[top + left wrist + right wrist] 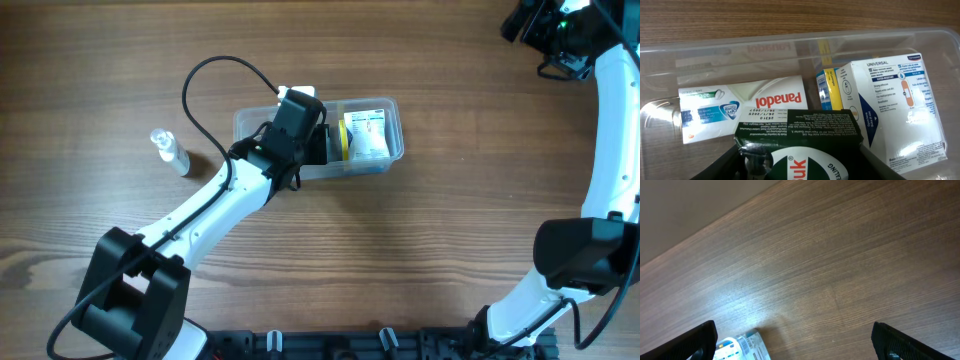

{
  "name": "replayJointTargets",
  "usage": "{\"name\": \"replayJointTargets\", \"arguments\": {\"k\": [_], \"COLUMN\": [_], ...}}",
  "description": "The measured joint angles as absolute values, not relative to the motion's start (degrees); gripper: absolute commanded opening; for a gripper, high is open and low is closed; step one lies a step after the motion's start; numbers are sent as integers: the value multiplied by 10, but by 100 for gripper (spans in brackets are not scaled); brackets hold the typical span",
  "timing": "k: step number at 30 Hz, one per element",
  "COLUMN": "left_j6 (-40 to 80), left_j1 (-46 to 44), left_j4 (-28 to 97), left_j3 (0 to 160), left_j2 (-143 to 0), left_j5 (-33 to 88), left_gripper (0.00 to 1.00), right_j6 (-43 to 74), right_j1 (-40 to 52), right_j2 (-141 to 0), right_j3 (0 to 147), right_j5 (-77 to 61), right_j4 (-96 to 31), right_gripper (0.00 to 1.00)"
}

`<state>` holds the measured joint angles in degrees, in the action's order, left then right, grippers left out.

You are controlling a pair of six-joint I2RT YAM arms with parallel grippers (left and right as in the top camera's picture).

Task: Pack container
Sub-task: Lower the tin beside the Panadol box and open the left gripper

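The clear plastic rectangular container (pixel 398 130) sits mid-bench (pixel 450 230), with bare wood open on every side. The left hand (pixel 800 167) grasps a dark green cardboard box (pixel 800 127) over the container's left half. Inside, a white Panadol carton (pixel 740 107) lies flat beside a white-and-blue plasters carton (pixel 895 105), with a thin yellow-and-blue box (pixel 832 87) on edge between them. A small clear bottle (pixel 170 150) sits left of the rim, apart. The right hand (pixel 793 335), released wide, hangs at the far right corner.
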<state>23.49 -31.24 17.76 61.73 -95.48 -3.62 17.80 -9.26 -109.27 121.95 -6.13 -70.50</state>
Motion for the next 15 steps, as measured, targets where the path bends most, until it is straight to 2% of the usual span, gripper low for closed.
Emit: {"name": "replayJointTargets", "arguments": {"k": [10, 13, 15], "left_j6": [235, 235, 235], "left_j1": [-312, -312, -312], "left_j4": [206, 206, 206], "left_j3": [617, 617, 617], "left_j2": [-955, -955, -955], "left_j5": [-36, -36, -36], "left_gripper": [31, 35, 42], "right_j6": [178, 178, 178], "right_j1": [-93, -93, -93], "right_j2": [-1093, -1093, -1093], "right_j3": [1220, 1220, 1220], "right_j5": [-61, -61, -61], "right_j4": [-705, -705, -705], "right_gripper": [100, 100, 100]}}
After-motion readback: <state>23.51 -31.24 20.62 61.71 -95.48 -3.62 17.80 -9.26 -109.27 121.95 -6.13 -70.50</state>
